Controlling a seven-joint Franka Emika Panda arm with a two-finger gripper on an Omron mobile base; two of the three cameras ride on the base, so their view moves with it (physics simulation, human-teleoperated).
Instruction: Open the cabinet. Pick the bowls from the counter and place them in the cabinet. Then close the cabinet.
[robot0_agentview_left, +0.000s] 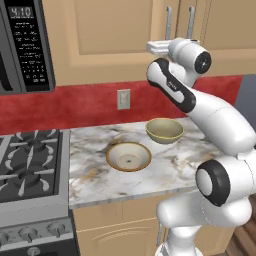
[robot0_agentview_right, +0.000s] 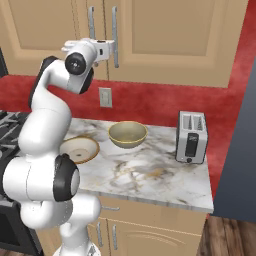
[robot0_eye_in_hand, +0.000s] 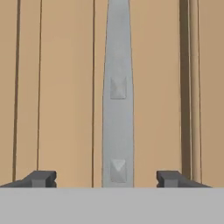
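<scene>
Claw (robot0_eye_in_hand: 106, 178) spread wide before a vertical silver handle (robot0_eye_in_hand: 118, 94) of the closed cabinet (robot0_agentview_right: 170, 35), one dark fingertip (robot0_eye_in_hand: 40, 178) standing to each side of the bar and neither touching it; nothing is held. Hand view shows the handle running up the middle between the tips, its two mounting studs visible, its top and bottom cut off by the frame; a dark seam between the doors runs to its right. Left base view has the claw (robot0_agentview_left: 156, 47) raised level with the handles, its fingers largely hidden behind the white wrist; right base view shows it (robot0_agentview_right: 113, 49) at the bar just left of the seam. Both bowls sit on the marble bench (robot0_agentview_left: 170, 170): the shallow bowl (robot0_agentview_left: 128, 156) nearer the stove (robot0_agentview_left: 30, 165), the deeper bowl (robot0_agentview_left: 164, 130) behind and beside it, apart; in the right base view the arm covers part of the shallow bowl. Toaster (robot0_agentview_right: 192, 136) stands at the bench's far end.
</scene>
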